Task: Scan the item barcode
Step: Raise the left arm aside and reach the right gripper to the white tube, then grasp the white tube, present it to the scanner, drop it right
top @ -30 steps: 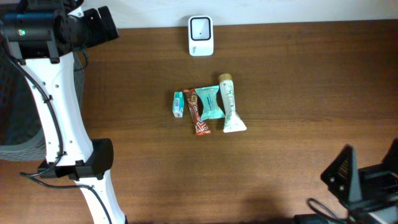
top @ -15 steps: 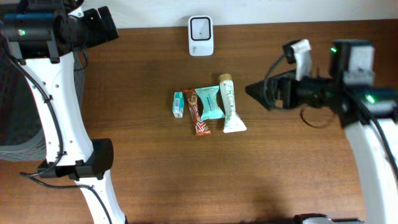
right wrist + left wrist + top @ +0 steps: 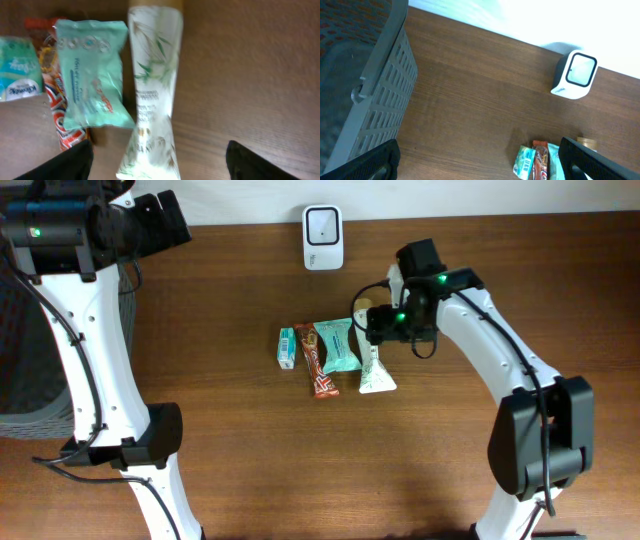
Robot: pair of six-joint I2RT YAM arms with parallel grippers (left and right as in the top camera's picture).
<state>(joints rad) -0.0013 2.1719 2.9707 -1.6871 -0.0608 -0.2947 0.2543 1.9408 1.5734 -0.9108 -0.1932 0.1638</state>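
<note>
Four packets lie in a row on the bench (image 3: 260, 465) near the scanner (image 3: 323, 237), with the white tube (image 3: 372, 352) at the row's right-arm end. Within the last second the right hand (image 3: 158, 165) has swung in over that tube. Its fingers stand wide astride it and grip nothing, so pickup looks imminent. The left hand (image 3: 480, 165) gapes empty, far from the scanner, beside a grey basket (image 3: 385, 100); nothing shows inside it.

From overhead the right gripper (image 3: 376, 330) hides part of the upper half of the white leaf-printed tube (image 3: 375, 375). The right wrist view is blurred and the wrapper print is unreadable. There the tube's top end is cut off at 12 o'clock and the small teal box (image 3: 17, 82) at 9 o'clock. The red-orange snack bar (image 3: 62, 125) lies partly under the teal wrapped packet (image 3: 90, 75).
</note>
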